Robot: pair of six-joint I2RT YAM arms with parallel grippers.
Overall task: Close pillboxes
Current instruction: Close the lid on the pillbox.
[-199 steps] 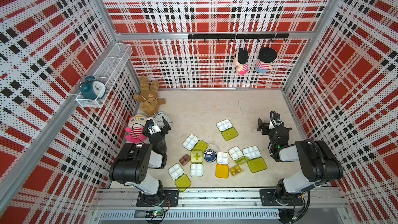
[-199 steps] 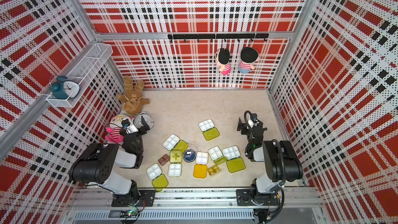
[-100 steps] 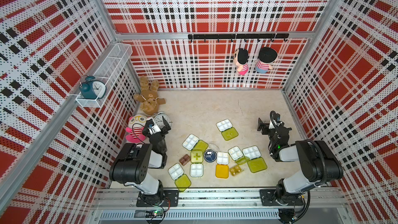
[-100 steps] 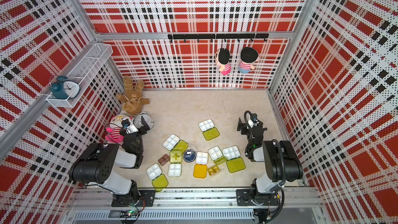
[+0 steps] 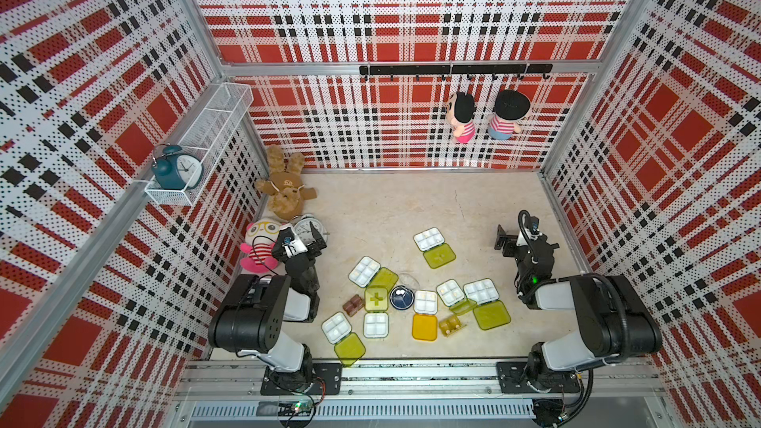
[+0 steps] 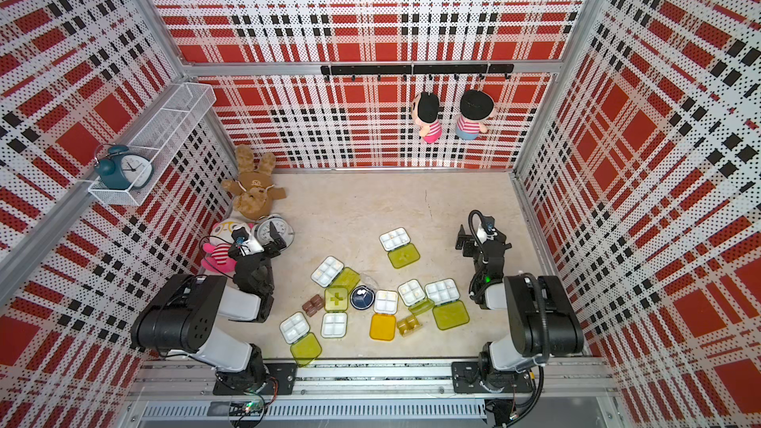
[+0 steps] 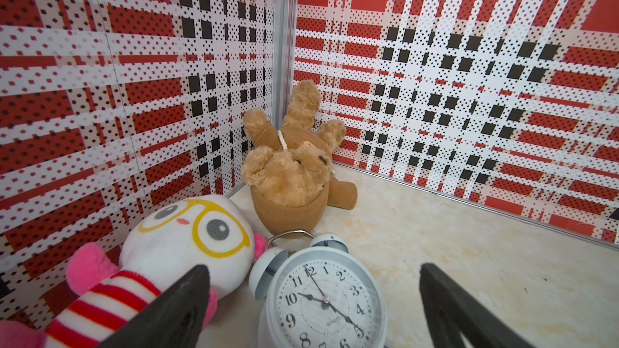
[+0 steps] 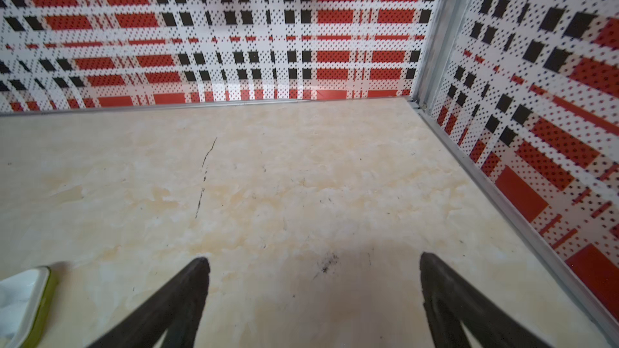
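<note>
Several pillboxes lie open in a cluster at the front middle of the floor in both top views. Most are white four-compartment trays with lime lids folded out, such as the far one [image 5: 429, 238] and the near-left one [image 5: 337, 328]. Among them are a closed lime box [image 5: 376, 299], a round navy box [image 5: 401, 297], a small brown box [image 5: 353, 305], an orange-lidded box [image 5: 424, 327] and a small amber box [image 5: 451, 326]. My left gripper [image 5: 313, 242] [image 7: 313, 271] is open, left of the cluster. My right gripper [image 5: 503, 240] [image 8: 313, 261] is open over bare floor, right of it. One tray corner [image 8: 26, 302] shows in the right wrist view.
A white alarm clock [image 7: 321, 299] stands right in front of the left gripper, beside a white and pink plush [image 7: 187, 239] and a brown plush [image 7: 288, 162] in the left corner. Plaid walls enclose the floor; a wire shelf [image 5: 197, 137] hangs on the left wall.
</note>
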